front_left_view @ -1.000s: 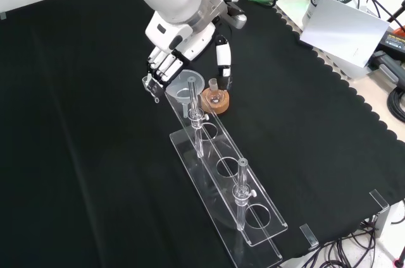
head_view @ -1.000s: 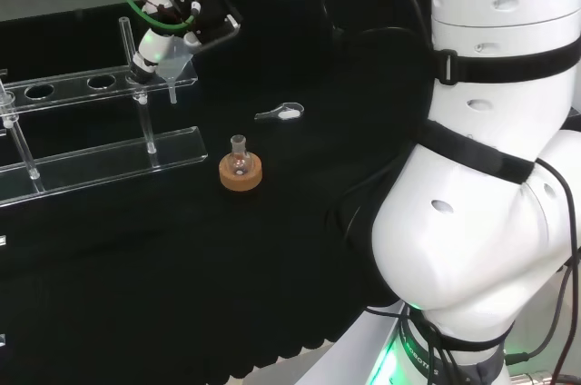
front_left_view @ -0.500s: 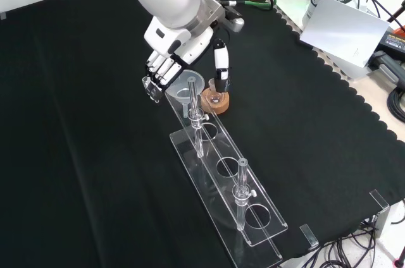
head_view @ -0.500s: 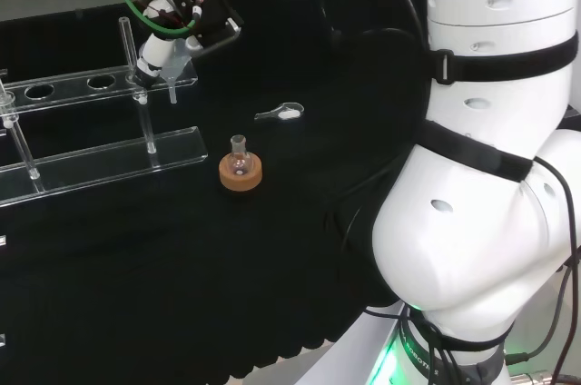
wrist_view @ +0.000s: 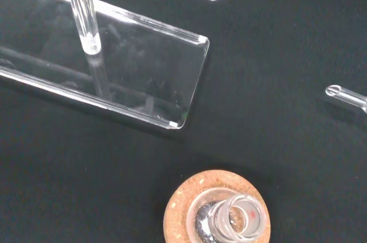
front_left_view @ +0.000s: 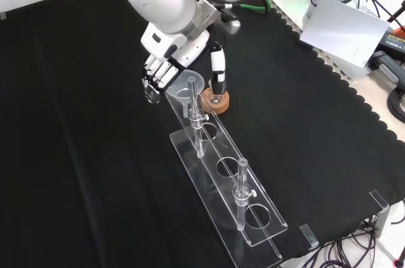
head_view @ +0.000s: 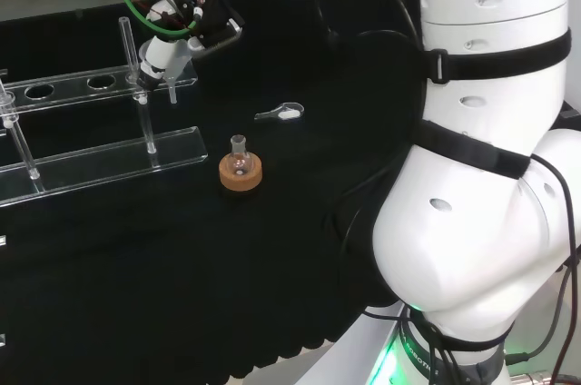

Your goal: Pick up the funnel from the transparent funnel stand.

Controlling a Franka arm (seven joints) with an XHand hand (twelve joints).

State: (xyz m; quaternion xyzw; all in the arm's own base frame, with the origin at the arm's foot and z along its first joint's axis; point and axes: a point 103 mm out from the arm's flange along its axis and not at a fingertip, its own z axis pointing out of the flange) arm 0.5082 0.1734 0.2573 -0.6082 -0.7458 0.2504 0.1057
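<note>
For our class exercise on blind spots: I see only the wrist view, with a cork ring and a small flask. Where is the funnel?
Observer: In the front view the funnel sits in the end hole of the transparent funnel stand.
Operator: And the hand?
Observer: The hand straddles the funnel, with the fingers left of its bowl and the thumb right, not closed on it.
</note>
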